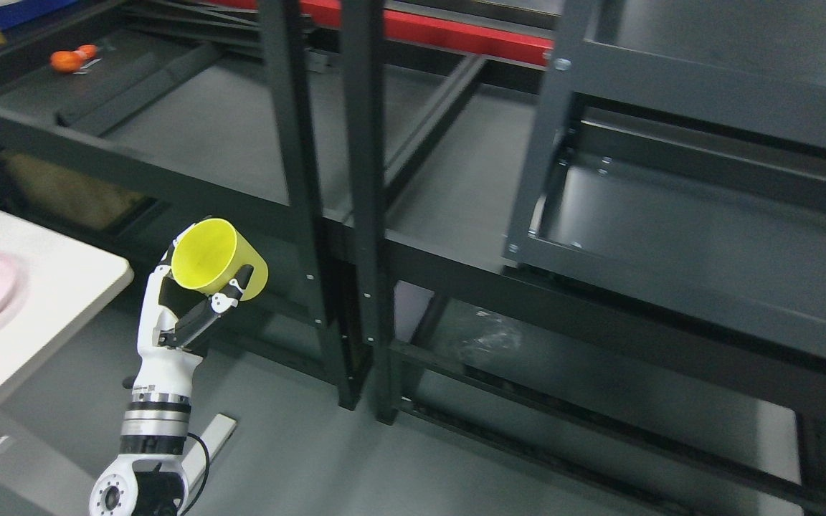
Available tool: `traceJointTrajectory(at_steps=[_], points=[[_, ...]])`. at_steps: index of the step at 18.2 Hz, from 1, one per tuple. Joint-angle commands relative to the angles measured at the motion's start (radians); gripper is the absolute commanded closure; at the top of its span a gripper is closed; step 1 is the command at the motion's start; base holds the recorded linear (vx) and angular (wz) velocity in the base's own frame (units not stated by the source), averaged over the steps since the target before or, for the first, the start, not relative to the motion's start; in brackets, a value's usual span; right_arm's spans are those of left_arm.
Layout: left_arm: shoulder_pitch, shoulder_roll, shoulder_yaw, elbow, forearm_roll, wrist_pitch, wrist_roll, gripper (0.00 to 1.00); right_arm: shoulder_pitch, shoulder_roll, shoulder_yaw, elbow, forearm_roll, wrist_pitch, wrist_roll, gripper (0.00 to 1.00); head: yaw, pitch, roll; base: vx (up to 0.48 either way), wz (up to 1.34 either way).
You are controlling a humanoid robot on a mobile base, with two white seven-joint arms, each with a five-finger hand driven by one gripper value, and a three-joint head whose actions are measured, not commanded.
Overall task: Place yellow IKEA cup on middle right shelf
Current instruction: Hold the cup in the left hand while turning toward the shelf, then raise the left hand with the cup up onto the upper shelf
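My left hand [194,301] has its fingers [230,297] curled round the yellow IKEA cup [218,259], tipped on its side in mid-air beside the white worktop [62,287]. So I'm in the carry step, I'd say. Next I need to swing right, past the black uprights [327,179], to the middle right shelf [671,236].

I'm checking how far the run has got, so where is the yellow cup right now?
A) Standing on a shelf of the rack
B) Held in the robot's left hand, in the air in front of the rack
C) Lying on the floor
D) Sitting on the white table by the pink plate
B: the left hand has its fingers around the tilted yellow cup, short of the rack.
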Motion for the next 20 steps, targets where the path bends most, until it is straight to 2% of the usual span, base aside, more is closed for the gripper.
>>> traceJointTrajectory(at_steps=[1, 10, 14, 20], points=[[0.002, 0.017, -0.042, -0.006, 0.000, -0.007, 0.001, 0.99, 0.012, -0.017, 0.017, 0.000, -0.025, 0.001, -0.001, 0.01, 0.0000, 0.000, 0.000, -0.273, -0.82], [0.002, 0.017, -0.093, -0.006, 0.000, -0.022, 0.002, 0.99, 0.014, -0.017, 0.017, 0.000, -0.025, 0.001, -0.001, 0.01, 0.0000, -0.001, 0.000, -0.238, -0.92], [0.000, 0.017, -0.111, -0.004, 0.000, -0.033, 0.002, 0.99, 0.014, -0.017, 0.017, 0.000, -0.025, 0.001, -0.001, 0.01, 0.0000, -0.001, 0.000, -0.053, -0.23], [-0.001, 0.017, -0.240, -0.006, -0.001, -0.123, -0.008, 0.98, 0.014, -0.017, 0.017, 0.000, -0.025, 0.001, -0.001, 0.01, 0.0000, -0.001, 0.000, 0.082, 0.19]])
